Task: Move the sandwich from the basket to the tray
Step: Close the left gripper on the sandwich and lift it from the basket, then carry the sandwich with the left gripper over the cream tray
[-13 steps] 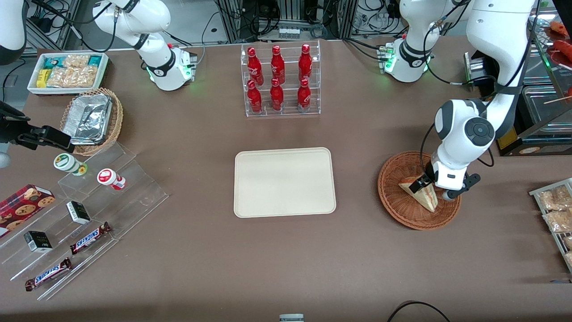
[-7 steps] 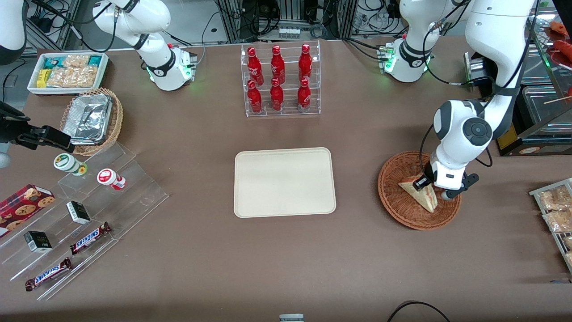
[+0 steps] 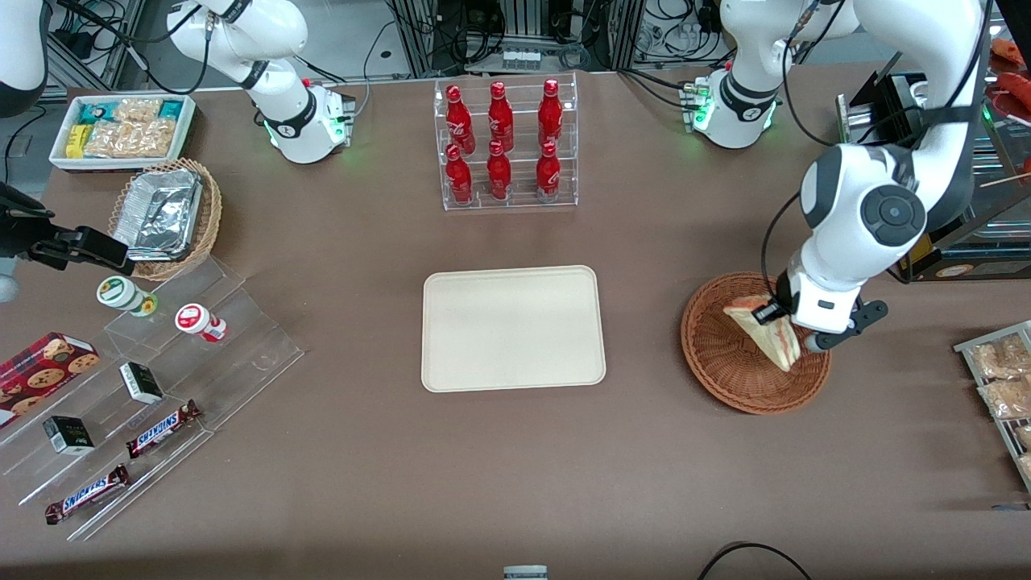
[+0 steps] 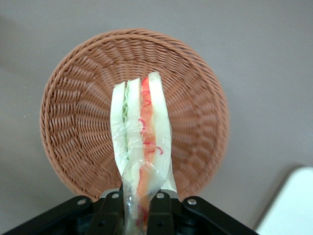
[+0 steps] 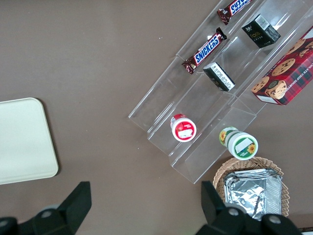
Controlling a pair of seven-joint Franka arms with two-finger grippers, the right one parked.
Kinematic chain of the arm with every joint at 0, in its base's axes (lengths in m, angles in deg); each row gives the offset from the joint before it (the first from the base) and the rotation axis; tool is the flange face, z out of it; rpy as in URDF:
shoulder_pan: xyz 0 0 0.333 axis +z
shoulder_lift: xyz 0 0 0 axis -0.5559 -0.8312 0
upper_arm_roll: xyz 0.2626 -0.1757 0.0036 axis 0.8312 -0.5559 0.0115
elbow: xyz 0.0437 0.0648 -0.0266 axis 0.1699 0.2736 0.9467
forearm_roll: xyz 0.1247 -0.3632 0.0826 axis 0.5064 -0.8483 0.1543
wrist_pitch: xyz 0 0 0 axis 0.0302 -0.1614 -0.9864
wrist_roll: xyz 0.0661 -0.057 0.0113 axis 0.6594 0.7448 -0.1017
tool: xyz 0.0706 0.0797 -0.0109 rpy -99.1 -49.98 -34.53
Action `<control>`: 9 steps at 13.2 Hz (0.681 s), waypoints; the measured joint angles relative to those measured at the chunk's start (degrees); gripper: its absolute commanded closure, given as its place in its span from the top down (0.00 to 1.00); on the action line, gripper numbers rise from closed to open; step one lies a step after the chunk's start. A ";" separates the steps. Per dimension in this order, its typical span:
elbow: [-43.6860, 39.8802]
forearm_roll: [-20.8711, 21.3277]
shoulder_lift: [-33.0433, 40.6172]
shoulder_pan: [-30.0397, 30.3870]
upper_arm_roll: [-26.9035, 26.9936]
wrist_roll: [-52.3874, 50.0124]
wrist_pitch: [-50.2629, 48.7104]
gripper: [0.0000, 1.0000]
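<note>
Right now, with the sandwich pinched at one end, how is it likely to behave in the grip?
Probably soft: the gripper is shut on the sandwich above the basket, its layers splaying apart. The clear wrap looks slippery, so it might slide.

Wrapped sandwich (image 4: 140,147) hangs above basket (image 4: 73,98); cream tray (image 3: 513,329) bare

evenly and brightly lit from overhead, with soft, short shadows. faint shadow under the tray (image 3: 513,328) along its 6 o'clock edge. small glints on the red bottles (image 3: 499,141) and crumpled foil container (image 3: 159,213). crisp across the front view, slight bending toward the edges. in the left wrist view, sharp on the basket (image 4: 88,98) and wrapped sandwich (image 4: 142,132), sheen on the wrap, gripper (image 4: 138,208) dark and slightly soft.
</note>
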 measured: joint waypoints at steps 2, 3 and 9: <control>-4.30 0.01 -0.34 -4.46 -0.41 -0.03 -4.05 0.00; -5.37 0.02 -0.89 -6.81 -0.58 -0.04 -4.26 0.00; -12.95 0.01 -9.56 -18.88 -0.87 -0.10 -3.66 0.00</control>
